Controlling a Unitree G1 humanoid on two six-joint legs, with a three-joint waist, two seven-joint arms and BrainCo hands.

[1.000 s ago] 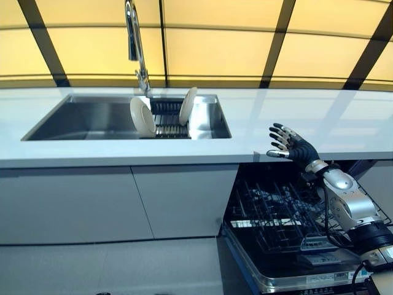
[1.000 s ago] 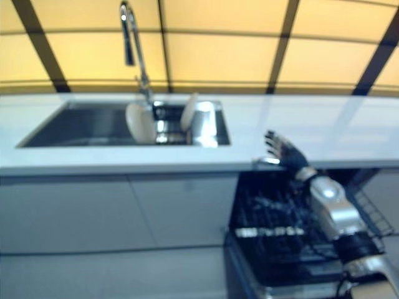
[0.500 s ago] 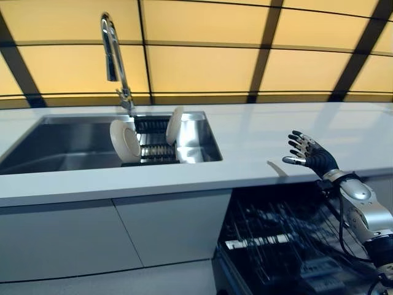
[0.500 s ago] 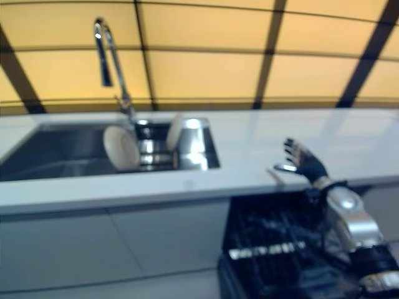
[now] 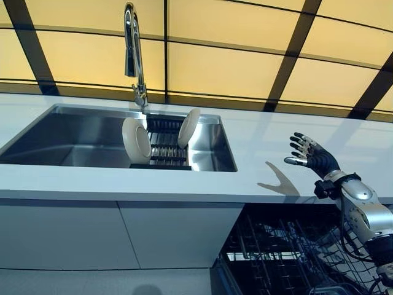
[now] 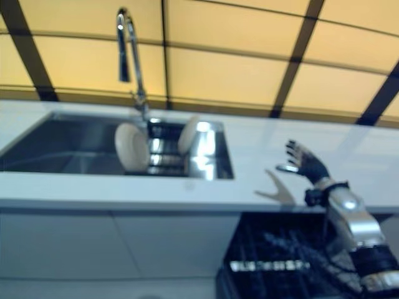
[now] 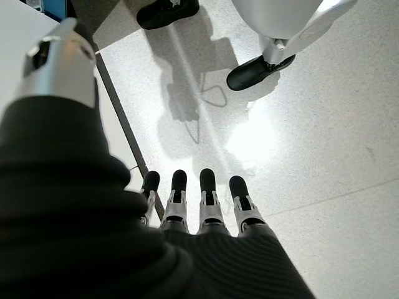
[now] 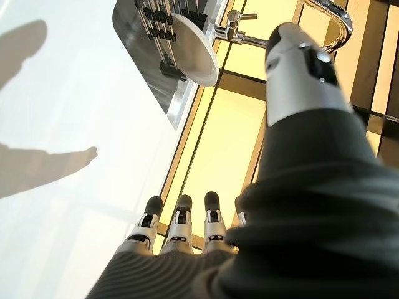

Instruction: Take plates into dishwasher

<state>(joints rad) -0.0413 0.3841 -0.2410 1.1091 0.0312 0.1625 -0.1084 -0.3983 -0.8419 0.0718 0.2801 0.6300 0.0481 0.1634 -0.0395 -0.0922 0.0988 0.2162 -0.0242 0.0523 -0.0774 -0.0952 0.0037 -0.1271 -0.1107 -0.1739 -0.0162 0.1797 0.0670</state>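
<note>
Two white plates stand on edge in a rack [image 5: 164, 142] inside the steel sink [image 5: 67, 132]: one plate [image 5: 136, 140] at the rack's left, the other plate [image 5: 188, 127] leaning at its right. My right hand [image 5: 314, 160] is open with fingers spread, raised over the white countertop [image 5: 258, 153] well to the right of the sink and holding nothing. In the right wrist view its fingers [image 8: 181, 229] are straight, with a plate [image 8: 194, 57] far ahead. My left hand [image 7: 201, 208] shows only in the left wrist view, open, pointing at the floor.
A tall chrome faucet [image 5: 132, 49] rises behind the sink. Below the counter on the right, the open dishwasher shows its dark wire rack [image 5: 288, 255]. White cabinet doors [image 5: 123, 236] fill the front under the sink. Yellow panels line the back wall.
The camera has swung, so the whole scene shifted. My right hand, still open, has moved level from the counter's front edge to above the countertop. The plates have not moved.
</note>
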